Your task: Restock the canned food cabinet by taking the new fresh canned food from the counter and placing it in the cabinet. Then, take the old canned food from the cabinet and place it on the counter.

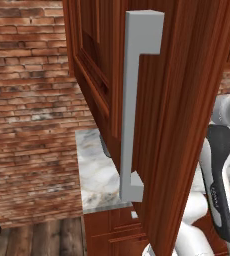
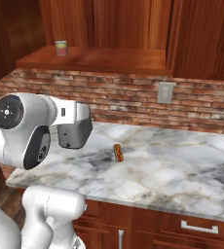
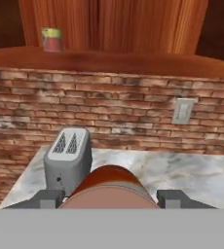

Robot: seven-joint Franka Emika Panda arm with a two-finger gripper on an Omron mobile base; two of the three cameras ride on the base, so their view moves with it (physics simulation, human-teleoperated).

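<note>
Between the jaws, red can [image 3: 106, 187], clamped

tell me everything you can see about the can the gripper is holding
The new fresh canned food is a red cylinder with a paler, pinkish end that faces the hand camera. It sits between the gripper's two dark fingertips, one on each side, so it looks clamped and lifted off the counter. It appears smooth and slightly glossy. Only its upper curve and near end show; no label is readable. Beyond it stand a grey toaster and a brick wall.
</note>
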